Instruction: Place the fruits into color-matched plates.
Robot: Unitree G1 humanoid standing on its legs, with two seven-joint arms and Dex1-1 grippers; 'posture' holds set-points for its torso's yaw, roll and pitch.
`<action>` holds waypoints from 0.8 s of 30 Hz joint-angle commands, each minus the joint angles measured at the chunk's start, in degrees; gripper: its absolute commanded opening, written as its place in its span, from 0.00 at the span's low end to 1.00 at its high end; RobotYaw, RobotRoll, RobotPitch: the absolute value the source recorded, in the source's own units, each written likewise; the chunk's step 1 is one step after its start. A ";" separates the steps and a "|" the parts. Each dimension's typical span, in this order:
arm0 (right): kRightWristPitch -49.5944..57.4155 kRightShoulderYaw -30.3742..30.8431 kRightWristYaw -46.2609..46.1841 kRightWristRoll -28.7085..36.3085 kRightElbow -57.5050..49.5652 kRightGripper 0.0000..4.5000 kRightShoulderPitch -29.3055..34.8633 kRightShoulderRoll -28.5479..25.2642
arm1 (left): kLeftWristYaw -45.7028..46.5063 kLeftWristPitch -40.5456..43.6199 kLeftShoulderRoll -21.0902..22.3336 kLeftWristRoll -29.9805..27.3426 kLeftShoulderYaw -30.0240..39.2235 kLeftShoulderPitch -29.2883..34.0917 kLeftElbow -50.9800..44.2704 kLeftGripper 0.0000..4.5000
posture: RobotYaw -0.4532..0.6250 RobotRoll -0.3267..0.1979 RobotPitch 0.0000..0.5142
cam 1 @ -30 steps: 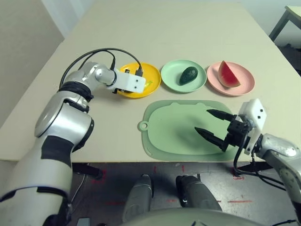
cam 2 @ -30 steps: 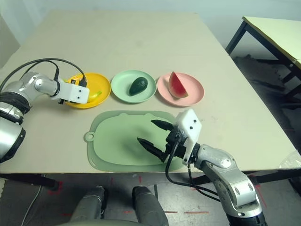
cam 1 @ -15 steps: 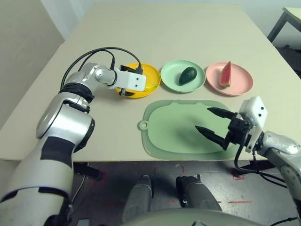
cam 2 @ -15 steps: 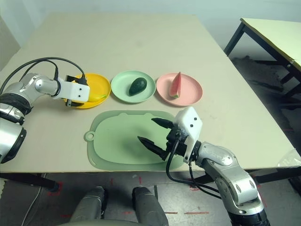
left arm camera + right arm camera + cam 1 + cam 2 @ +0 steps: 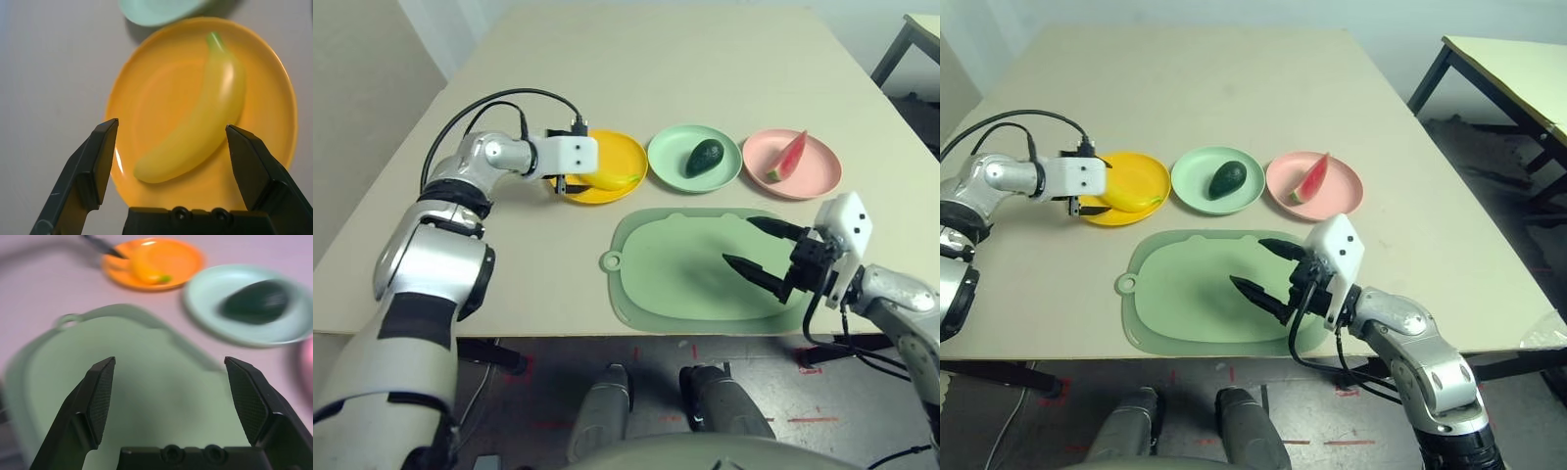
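The yellow banana (image 5: 200,122) lies loose in the yellow-orange plate (image 5: 146,88). My left gripper (image 5: 560,184) is open at that plate's left rim, its fingers on either side of the banana's near end without touching it. A dark green avocado (image 5: 705,157) rests in the mint green plate (image 5: 671,147). In the pink plate (image 5: 822,176) the red watermelon wedge (image 5: 788,157) lies tilted. Open and holding nothing, my right gripper (image 5: 737,241) hovers over the right part of the green mat (image 5: 675,264).
The three plates stand in a row behind the mat. A black cable (image 5: 480,108) loops over the table from my left wrist. Bare table lies beyond the plates and to the left of the mat. Another table's leg (image 5: 1430,73) stands at the far right.
My left gripper opened, let the banana go into the yellow-orange plate and rose a little. The watermelon wedge tipped over in the pink plate. My right gripper barely moved.
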 commanded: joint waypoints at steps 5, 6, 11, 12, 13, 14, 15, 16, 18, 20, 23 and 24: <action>-0.70 -15.92 1.31 2.15 15.71 1.00 -10.94 -9.75 | -1.80 7.61 0.25 -15.35 14.46 3.16 -6.29 0.99 | 0.27 0.62 0.25; -1.52 -17.44 1.87 1.77 18.43 1.00 -11.41 -10.88 | -1.50 8.66 0.16 -16.77 15.86 3.82 -7.32 0.99 | 0.27 0.62 0.25; -6.99 -22.24 4.27 -0.15 29.07 1.00 -10.17 -12.75 | 1.30 15.47 -1.50 -23.70 22.12 8.29 -13.71 0.99 | 0.27 0.62 0.25; -8.58 -22.69 4.82 -0.71 31.20 1.00 -9.58 -12.67 | 2.14 17.23 -2.02 -25.08 23.31 9.25 -15.25 0.99 | 0.27 0.62 0.25; -10.50 -23.02 5.26 -1.49 33.63 1.00 -8.96 -12.51 | 3.42 19.12 -2.57 -26.46 24.54 10.24 -16.84 0.99 | 0.27 0.62 0.25; -12.44 -23.20 5.62 -2.24 36.00 1.00 -8.51 -12.34 | 5.02 21.09 -3.15 -27.78 25.78 11.18 -18.51 0.99 | 0.27 0.62 0.25; -14.81 -23.46 5.94 -3.00 39.00 1.00 -8.12 -12.06 | 7.56 23.95 -4.04 -29.89 27.72 12.27 -20.85 0.99 | 0.26 0.62 0.25; -17.18 -23.72 6.05 -3.71 42.18 1.00 -7.85 -11.70 | 10.60 26.70 -4.90 -31.74 29.60 13.63 -23.53 0.99 | 0.26 0.62 0.26; -21.22 -24.13 6.32 -4.59 47.69 1.00 -7.73 -10.96 | 16.46 31.23 -6.41 -34.18 32.57 16.90 -29.27 0.99 | 0.27 0.62 0.26; -24.83 -24.30 6.68 -5.12 52.76 1.00 -7.75 -10.31 | 21.73 35.17 -7.85 -35.74 34.87 20.99 -35.39 0.99 | 0.27 0.62 0.26; -30.34 -24.00 7.62 -6.16 59.66 1.00 -7.95 -9.64 | 27.65 39.84 -9.36 -36.72 36.75 27.99 -44.23 0.99 | 0.28 0.62 0.27; -32.06 -23.80 7.90 -6.49 61.63 1.00 -8.08 -9.48 | 28.21 41.05 -9.58 -36.92 36.82 30.46 -46.92 0.99 | 0.28 0.62 0.28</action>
